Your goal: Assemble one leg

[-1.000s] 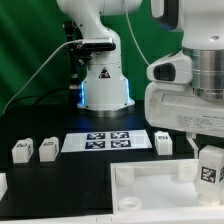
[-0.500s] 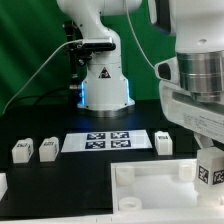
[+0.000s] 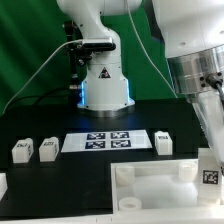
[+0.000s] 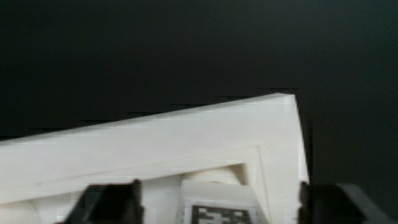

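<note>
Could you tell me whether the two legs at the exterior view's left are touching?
Apart: the exterior view shows black table between the outer leg and the inner leg.

Leg (image 3: 210,170) and tray-like part (image 3: 150,172) look smooth white plastic; table (image 3: 60,185) matt black.

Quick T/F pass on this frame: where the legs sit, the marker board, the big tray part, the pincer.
1. A first leg and a second leg stand off the marker board, to the exterior view's left. True.
2. A leg rests on top of the marker board. False: it carries only tags. The third leg stands on the table beside it, at the exterior view's right.
3. In the wrist view a fourth leg sits between the fingers of the pincer, with a gap on each side. True.
4. The tray-like part stands on edge. False: it lies flat.
</note>
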### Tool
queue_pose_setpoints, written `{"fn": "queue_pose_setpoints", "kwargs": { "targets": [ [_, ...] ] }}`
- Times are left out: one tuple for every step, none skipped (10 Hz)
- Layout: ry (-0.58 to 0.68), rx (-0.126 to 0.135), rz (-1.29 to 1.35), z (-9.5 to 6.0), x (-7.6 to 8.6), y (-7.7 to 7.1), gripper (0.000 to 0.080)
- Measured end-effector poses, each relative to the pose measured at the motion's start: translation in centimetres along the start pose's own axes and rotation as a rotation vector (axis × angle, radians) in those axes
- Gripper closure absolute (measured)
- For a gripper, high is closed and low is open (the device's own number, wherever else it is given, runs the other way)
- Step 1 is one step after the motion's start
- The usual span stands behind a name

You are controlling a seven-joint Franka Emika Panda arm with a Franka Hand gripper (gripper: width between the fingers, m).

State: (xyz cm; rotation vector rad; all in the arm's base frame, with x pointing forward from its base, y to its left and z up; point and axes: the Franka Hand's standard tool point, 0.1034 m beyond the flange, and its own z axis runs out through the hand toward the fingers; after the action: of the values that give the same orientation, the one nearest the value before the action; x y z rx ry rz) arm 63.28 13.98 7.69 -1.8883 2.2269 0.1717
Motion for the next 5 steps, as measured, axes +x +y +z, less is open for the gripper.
{"fn": "queue_pose_setpoints", "kwargs": {
  "targets": [
    [0.0, -0.001, -0.001, 0.0, 0.0, 0.0, 0.0262],
    [0.001, -0.001, -0.019, 0.1, 0.0, 0.1, 0.0186],
    [0.001, -0.012, -0.085, 0.1, 0.2, 0.2, 0.0157],
    [0.001, -0.031, -0.142, 0.1, 0.6, 0.3, 0.0157],
    [0.008, -0.042, -0.275, 0.0, 1.2, 0.3, 0.0152]
  ]
}}
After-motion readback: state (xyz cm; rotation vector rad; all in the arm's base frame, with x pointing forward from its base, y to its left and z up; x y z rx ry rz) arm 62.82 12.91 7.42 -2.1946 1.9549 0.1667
